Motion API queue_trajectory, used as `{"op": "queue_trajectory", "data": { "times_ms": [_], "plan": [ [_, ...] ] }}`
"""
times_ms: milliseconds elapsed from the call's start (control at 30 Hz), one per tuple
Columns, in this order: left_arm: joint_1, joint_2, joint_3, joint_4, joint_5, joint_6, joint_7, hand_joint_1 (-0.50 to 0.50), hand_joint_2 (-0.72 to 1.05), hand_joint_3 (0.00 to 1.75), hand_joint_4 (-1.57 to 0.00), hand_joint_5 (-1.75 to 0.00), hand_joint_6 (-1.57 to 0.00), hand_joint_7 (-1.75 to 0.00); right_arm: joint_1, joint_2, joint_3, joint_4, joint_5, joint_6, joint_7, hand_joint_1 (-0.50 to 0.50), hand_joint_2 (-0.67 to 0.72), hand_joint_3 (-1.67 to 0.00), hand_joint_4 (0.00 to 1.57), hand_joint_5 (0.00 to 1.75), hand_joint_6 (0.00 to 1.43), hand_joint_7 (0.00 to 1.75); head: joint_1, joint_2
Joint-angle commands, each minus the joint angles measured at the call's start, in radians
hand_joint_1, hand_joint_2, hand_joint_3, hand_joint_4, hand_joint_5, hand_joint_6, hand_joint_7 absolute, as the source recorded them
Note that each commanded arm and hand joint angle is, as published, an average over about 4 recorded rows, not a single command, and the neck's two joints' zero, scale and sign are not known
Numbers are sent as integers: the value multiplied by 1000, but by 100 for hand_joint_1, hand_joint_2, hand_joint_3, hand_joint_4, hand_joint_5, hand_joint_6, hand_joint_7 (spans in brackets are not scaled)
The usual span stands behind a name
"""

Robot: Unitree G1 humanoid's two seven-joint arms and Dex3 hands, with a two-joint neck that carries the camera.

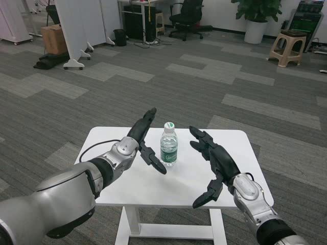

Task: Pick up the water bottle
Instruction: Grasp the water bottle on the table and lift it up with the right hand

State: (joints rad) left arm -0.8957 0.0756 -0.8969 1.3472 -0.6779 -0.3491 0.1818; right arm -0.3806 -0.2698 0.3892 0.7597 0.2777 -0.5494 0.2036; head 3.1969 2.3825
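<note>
A small clear water bottle [168,144] with a green label and a white cap stands upright near the middle of the white table [225,140]. My left hand [144,139] is just to the bottle's left, fingers spread apart, with its thumb low near the bottle's base; it holds nothing. My right hand [212,163] hovers to the bottle's right, a short gap away, fingers spread and empty.
The table is small, with its edges close on all sides. Grey carpet surrounds it. Far behind stand a white partition [76,30], a black office chair [186,18], a potted plant [255,18] and a beige stool [287,48].
</note>
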Motion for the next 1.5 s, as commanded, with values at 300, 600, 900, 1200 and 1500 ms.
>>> {"op": "queue_trajectory", "data": {
  "times_ms": [300,600,900,1200,1500],
  "plan": [
    [-98,-76,-40,113,5,67,50,50,-46,9,0,0,0,0,8,-18,-1,-69,5,6,-2,-8,58,-48,0,39,0,7,-77,27],
    [-112,-93,-39,137,12,102,95,50,-46,9,0,0,0,0,29,-15,-5,-82,5,6,-3,-5,58,-48,0,44,0,9,-116,-23],
    [-112,-112,-47,136,16,152,154,50,-44,9,0,0,0,0,20,-25,-1,-82,5,6,-3,-4,60,-48,0,48,0,7,-122,-43],
    [-102,-114,-48,135,-79,206,157,50,-37,9,0,0,0,0,5,-33,4,-77,5,6,-3,-4,60,-48,0,39,0,7,-93,-35],
    [-77,-109,-47,128,-200,236,117,50,-37,9,0,0,0,0,-6,-39,22,-72,5,6,-3,-4,60,-48,0,41,0,7,-67,-12]
  ]
}}
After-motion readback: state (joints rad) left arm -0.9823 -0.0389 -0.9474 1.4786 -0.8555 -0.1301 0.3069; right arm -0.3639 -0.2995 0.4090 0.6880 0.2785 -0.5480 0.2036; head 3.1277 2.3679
